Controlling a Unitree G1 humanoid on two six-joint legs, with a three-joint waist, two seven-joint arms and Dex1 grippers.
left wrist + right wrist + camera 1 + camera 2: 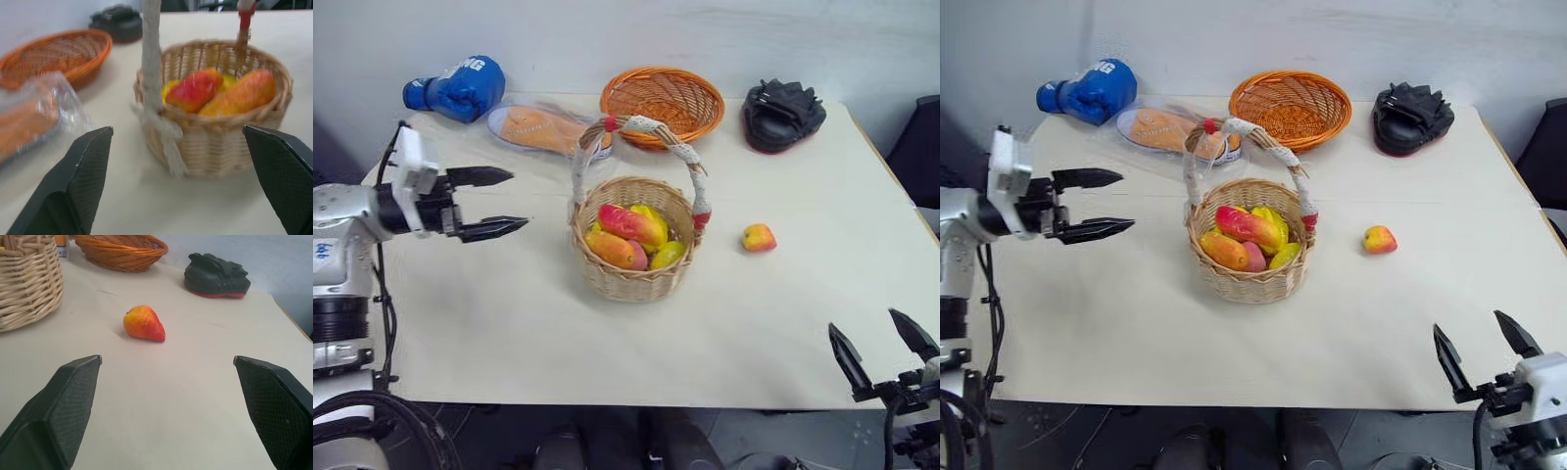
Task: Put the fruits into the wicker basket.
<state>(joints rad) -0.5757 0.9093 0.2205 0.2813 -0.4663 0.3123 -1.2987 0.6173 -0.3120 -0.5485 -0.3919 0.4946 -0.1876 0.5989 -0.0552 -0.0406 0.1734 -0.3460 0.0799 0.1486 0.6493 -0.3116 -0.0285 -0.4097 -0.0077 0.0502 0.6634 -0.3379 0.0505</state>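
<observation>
The wicker basket [636, 264] stands mid-table with its white-wrapped, red-ended handle [685, 157] arching over it. Inside lie two red-orange mangoes [628, 224] [615, 249] and yellow fruits [668, 254]. A small yellow-red peach [758, 237] rests alone on the table to the basket's right. My left gripper [509, 201] hangs open and empty to the left of the basket, pointing at it. At the table's near right edge my right gripper [881, 348] is open and empty, with the peach [144, 323] well ahead of its fingers.
An orange woven bowl [663, 103], an orange shoe in clear plastic [540, 128], a blue boxing glove [457, 88] and a black pad [783, 115] line the far side of the table [509, 323]. The table's right edge runs close to my right gripper.
</observation>
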